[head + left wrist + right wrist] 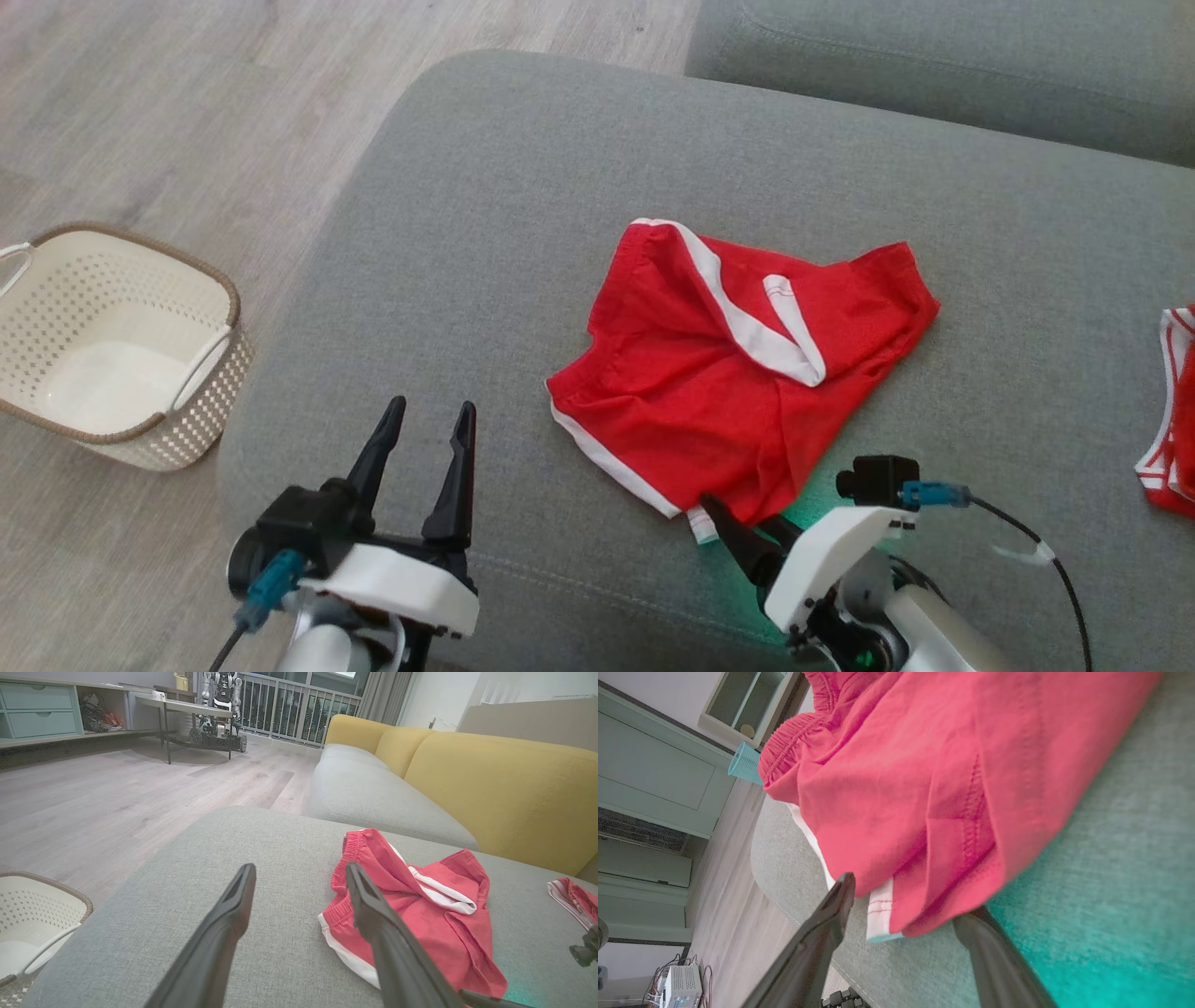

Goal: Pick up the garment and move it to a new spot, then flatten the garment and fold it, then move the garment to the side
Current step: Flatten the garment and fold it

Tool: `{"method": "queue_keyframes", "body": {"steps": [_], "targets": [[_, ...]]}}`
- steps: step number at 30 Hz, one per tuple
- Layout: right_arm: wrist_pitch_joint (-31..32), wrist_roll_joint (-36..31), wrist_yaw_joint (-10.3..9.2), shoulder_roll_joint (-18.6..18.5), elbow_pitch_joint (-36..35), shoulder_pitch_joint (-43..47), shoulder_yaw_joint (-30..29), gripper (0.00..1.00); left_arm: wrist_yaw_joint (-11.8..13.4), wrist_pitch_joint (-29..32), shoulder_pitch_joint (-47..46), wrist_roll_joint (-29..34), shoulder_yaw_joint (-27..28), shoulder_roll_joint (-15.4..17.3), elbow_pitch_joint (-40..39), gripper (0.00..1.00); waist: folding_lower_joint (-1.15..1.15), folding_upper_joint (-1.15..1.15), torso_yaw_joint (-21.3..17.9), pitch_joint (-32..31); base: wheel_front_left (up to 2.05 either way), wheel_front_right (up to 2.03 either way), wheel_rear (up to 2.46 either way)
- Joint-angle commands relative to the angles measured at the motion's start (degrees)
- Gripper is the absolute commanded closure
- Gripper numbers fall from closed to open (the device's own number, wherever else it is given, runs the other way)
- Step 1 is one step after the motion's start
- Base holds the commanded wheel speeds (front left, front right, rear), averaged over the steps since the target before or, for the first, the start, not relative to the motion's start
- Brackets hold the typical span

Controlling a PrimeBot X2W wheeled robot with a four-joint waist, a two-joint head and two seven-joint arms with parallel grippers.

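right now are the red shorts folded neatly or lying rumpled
Rumpled, not folded: the red shorts lie loose on the grey cushion, a white-trimmed edge flopped across the middle and the fabric creased.

Two red garments with white trim: one pair of shorts (738,373) at the centre and one second garment (1174,420) cut off at 3 o'clock. Two grippers, each with two dark fingers (457,476): the left gripper (433,405) at 7 o'clock, the right gripper (736,511) at 5 o'clock. One cream basket (201,425) at 9 o'clock; two grey sofa cushions, the near cushion (523,233) central, the far cushion (934,56) at 1 o'clock.
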Motion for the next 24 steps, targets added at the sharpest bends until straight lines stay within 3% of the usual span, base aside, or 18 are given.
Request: {"method": "queue_keyframes", "body": {"steps": [1, 2, 3, 17, 24], "targets": [[-0.5, 0.6, -0.04, 0.2, 0.2, -1.7, 1.7, 0.00, 0.1, -0.5, -3.1, -0.4, 1.8, 0.1, -2.0, 0.00, 0.00, 0.00, 0.0, 0.2, 0.00, 0.00, 0.00], [-0.7, 1.3, -0.04, 0.2, 1.2, -2.6, 2.8, 0.56, 0.2, -0.5, -3.3, -0.5, 1.9, 0.1, -2.0, 0.00, 0.00, 0.00, -0.2, 0.4, 0.00, 0.00, 0.00], [-0.9, 1.4, -0.04, 0.2, 1.8, -3.1, 3.3, 1.00, 0.2, -0.5, -3.4, -0.5, 1.9, 0.1, -2.0, 0.00, 0.00, 0.00, -0.3, 0.4, 0.00, 0.00, 0.00], [-5.5, -4.5, -0.04, 0.0, 9.7, -7.2, 4.0, 1.00, 0.3, -0.5, -2.7, -0.1, 2.9, 0.1, -1.7, 0.00, 0.00, 0.00, -3.0, -1.5, 0.00, 0.00, 0.00], [-4.1, -11.8, -0.04, -5.8, 9.7, -9.9, 2.3, 1.00, 0.2, -0.5, -1.7, -0.3, 3.1, 0.1, -1.9, 0.00, 0.00, 0.00, -6.1, -3.1, 0.00, 0.00, 0.00]]}}
